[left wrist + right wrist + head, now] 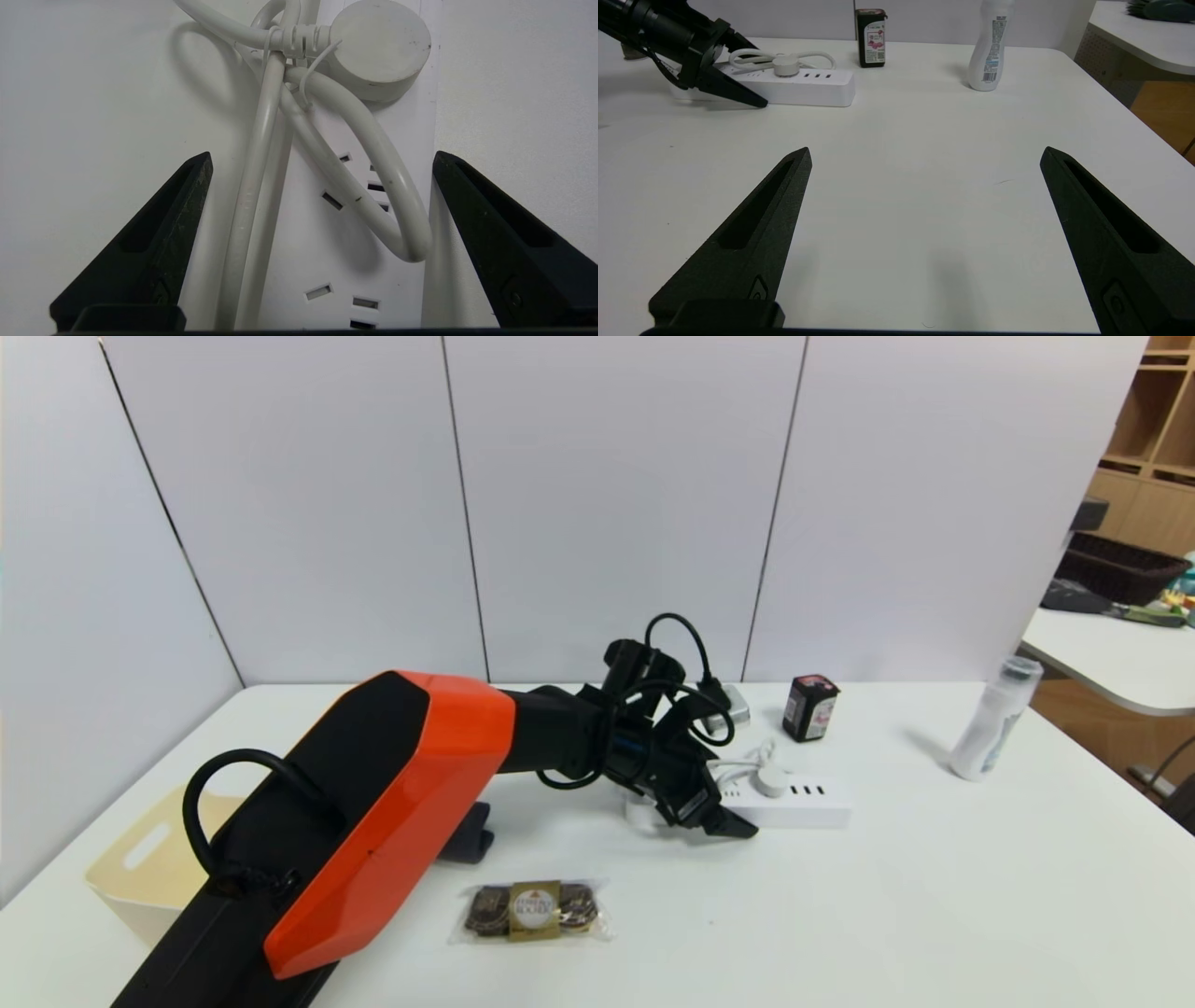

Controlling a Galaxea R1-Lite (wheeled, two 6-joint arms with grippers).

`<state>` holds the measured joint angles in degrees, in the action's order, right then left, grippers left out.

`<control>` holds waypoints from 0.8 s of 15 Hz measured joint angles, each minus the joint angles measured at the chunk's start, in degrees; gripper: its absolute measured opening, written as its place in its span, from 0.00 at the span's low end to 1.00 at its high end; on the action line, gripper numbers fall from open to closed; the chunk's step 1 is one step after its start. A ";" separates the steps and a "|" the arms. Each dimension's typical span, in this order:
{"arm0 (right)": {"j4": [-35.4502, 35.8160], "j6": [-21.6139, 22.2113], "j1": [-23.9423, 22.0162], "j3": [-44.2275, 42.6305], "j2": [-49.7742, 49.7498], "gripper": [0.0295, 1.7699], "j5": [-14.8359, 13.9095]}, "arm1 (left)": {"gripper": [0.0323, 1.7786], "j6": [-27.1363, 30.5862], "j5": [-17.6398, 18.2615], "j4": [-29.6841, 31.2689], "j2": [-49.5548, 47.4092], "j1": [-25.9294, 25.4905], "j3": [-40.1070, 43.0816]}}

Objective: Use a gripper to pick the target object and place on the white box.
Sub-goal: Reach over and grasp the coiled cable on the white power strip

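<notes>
Head view: the orange-and-black left arm reaches from 7 o'clock toward the middle of the white table. Its left gripper sits low over the near end of the power strip, which lies flat just right of centre with its bundled cord and round plug resting on top. At 9 o'clock, partly behind the arm, stands the white box. A dark rolled towel lies beside the arm. A chocolate packet lies at 6 o'clock, a small dark carton right of centre, and a white bottle at 3 o'clock.

Left wrist view: the left gripper stands wide, one black finger on each side of the power strip, the strip's body between them. Whether the tips touch it I cannot tell. The cord loops over the sockets; the round plug lies farther along the strip.

Right wrist view: the right gripper is spread wide above bare table, holding nothing. At 11 o'clock, well apart, the left gripper meets the power strip; the carton is at 12 o'clock and the bottle at 1 o'clock.
</notes>
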<state>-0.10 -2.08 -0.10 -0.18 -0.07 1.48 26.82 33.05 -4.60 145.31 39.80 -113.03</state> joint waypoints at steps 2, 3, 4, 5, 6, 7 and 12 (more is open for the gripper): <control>0.00 -0.02 0.00 0.00 0.00 0.96 0.01 | 0.95 0.00 0.02 0.00 0.00 0.00 0.00; 0.00 -0.02 0.00 0.00 0.00 0.96 0.01 | 0.95 0.00 0.02 0.00 -0.02 0.00 0.00; 0.02 -0.04 0.00 0.00 0.00 0.96 0.01 | 0.95 0.00 0.02 -0.02 -0.02 0.00 0.00; 0.00 -0.02 0.00 0.00 0.00 0.96 0.00 | 0.95 0.00 0.00 -0.02 -0.05 0.02 0.00; 0.00 -0.04 0.00 0.00 0.00 0.96 0.00 | 0.95 0.00 0.02 -0.02 -0.05 0.05 0.00; 0.00 -0.02 0.00 0.00 0.00 0.96 0.00 | 0.95 0.00 0.05 -0.02 -0.05 0.05 0.00; 0.00 0.00 0.00 0.00 0.00 0.96 0.00 | 0.66 0.10 0.05 0.63 -0.05 0.00 0.00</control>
<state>-0.10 -2.08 -0.10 -0.18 -0.07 1.48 26.92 33.10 -3.96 145.26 39.80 -113.03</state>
